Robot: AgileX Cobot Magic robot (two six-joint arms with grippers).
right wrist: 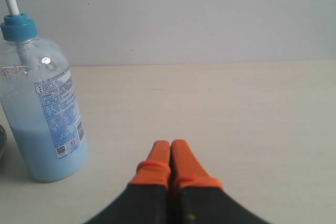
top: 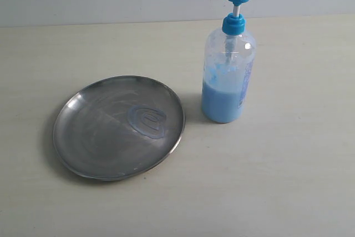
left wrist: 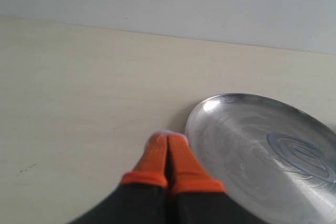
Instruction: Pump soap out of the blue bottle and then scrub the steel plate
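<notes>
- Ext. view: 1 steel plate (top: 100,137), flat on the table (top: 288,165), left of centre.
- 1 blue bottle (top: 227,76) stands upright just right of the plate, near its rim but not touching. Pump head is raised, with the nozzle pointing to the plate side.
- Soap (top: 222,104) fills approx. the lower half of the bottle, with streaks on the inner wall above.
- 1 soap smear (top: 147,121), ring-shaped, lies on the plate's right part.
- L wrist view: 1 left gripper (left wrist: 168,139), 2 orange fingers pressed together, nothing between them. The tips are over bare table, just beside the plate rim. The smear shows on the plate.
- R wrist view: 1 right gripper (right wrist: 170,148), 2 orange fingers pressed together, nothing held. It is over bare table, apart from the bottle. 1 printed label (right wrist: 58,114) on the bottle's side faces the cam.
</notes>
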